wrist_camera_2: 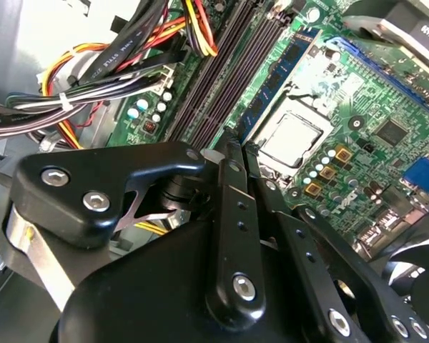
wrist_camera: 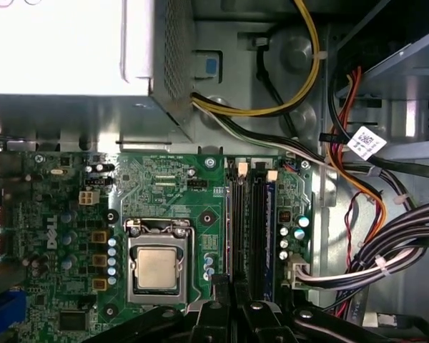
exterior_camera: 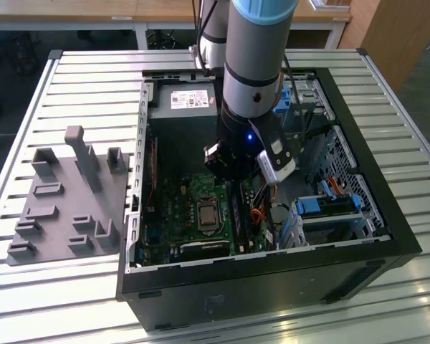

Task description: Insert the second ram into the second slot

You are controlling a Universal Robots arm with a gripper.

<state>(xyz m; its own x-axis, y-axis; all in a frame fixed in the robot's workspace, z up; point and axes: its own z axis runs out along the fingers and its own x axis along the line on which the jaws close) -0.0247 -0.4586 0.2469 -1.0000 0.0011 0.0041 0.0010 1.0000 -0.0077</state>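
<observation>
Slatted worktop (exterior_camera: 79, 79) carries the open computer case (exterior_camera: 236, 294). Inside, what seems the second ram (wrist_camera: 269, 236) stands seated among the memory slots (wrist_camera: 237, 229), on the exterior view's right of the processor (wrist_camera: 157, 268), long axis running near to far. Gripper (wrist_camera_2: 236, 150) sits over its far end, jaws drawn narrow, nothing between them.

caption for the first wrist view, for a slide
Gripper over the ram slots of the motherboard, one slot holding a blue ram stick, cpu socket alongside.
</observation>
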